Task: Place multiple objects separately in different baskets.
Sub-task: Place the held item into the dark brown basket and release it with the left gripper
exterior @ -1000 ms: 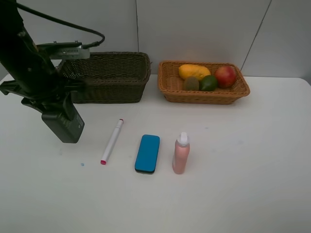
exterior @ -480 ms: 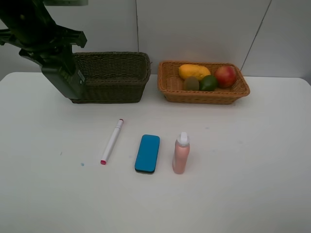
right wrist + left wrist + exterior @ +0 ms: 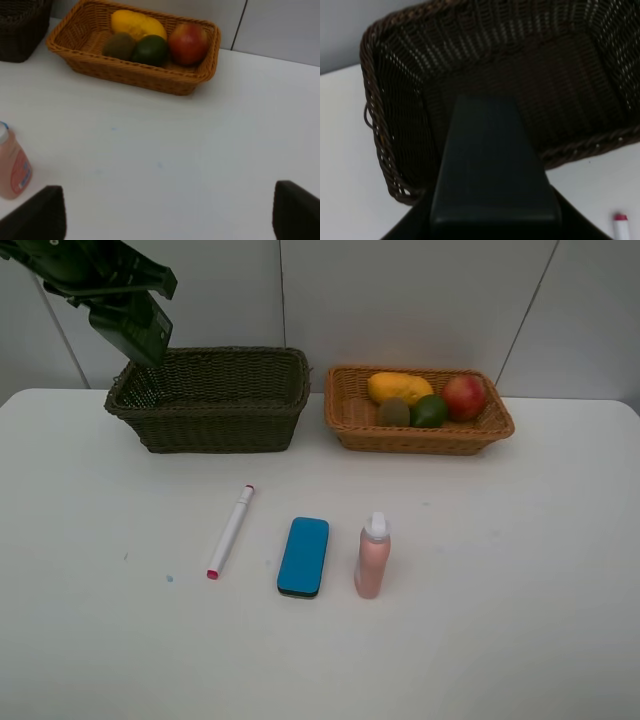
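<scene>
Left hand: the left hand [image 3: 103, 282] is up high at the far left of the scene. It is clenched around the dark green box-shaped block [image 3: 490, 170].
Dark green box-shaped block: it hangs in the air, tilted, over the left end of the dark green basket [image 3: 215, 428]. It is above the rim.
Right hand: the right hand [image 3: 167, 215] is released. Its two dark fingertips [image 3: 40, 212] stand wide apart with nothing between them. It hangs over the bare right part of the bench [image 3: 520, 590].
Dark green basket: deep, at the far left of the bench, just beside the orange basket [image 3: 420, 438].
Orange basket: shallow, at the far side of the bench, right of the dark one. It has four fruits in it.
Fruits: the yellow mango [image 3: 398, 386] lies at the far side. The red pomegranate [image 3: 464, 396] is at the right end. The brown kiwi [image 3: 393, 412] and the green avocado [image 3: 430, 411] sit side by side in front of the mango, with the kiwi on the left.
Marker: the white pink-capped marker [image 3: 230, 532] lies flat on the bench, in front of the dark green basket.
Eraser: the blue eraser block [image 3: 303, 556] lies flat, between the marker and the pink spray bottle [image 3: 372, 558].
Pink spray bottle: it stands upright on the bench, just right of the eraser, not touching it.
</scene>
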Robot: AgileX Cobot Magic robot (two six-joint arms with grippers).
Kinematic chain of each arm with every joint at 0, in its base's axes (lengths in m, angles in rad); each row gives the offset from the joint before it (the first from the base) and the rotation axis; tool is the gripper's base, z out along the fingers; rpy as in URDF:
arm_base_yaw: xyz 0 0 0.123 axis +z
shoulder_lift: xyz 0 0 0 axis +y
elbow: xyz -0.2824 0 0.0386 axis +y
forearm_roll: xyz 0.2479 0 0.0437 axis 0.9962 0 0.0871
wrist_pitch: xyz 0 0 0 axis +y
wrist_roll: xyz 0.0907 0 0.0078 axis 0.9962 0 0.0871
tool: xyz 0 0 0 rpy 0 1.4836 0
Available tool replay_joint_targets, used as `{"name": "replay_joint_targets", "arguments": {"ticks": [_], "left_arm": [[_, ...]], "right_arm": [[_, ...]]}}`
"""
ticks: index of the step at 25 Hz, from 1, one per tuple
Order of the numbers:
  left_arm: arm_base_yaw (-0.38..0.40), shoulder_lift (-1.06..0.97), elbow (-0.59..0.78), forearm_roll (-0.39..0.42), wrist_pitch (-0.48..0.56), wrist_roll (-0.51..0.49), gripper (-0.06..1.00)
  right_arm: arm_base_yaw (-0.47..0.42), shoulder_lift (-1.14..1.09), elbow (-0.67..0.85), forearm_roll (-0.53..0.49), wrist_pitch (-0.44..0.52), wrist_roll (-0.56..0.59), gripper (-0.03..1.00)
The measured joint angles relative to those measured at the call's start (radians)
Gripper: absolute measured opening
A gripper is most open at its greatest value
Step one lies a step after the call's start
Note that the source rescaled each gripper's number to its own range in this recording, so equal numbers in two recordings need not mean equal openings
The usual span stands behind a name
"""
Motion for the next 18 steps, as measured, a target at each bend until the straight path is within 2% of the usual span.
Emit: {"name": "replay_joint_targets", "arguments": {"ticks": [3, 11, 18], "left_arm": [[0.006, 0.037, 0.000, 0.039, -0.077, 0.000, 0.36], [0.101, 0.190, 0.000, 0.046, -0.278, 0.000, 0.36], [0.108, 0.292, 0.000, 0.044, -0.400, 0.000, 0.36]], "right_arm": [[0.000, 0.000, 0.000, 0.000, 0.000, 0.000, 1.00], [0.000, 0.000, 0.000, 0.000, 0.000, 0.000, 1.00], [0.000, 0.000, 0.000, 0.000, 0.000, 0.000, 1.00]]}}
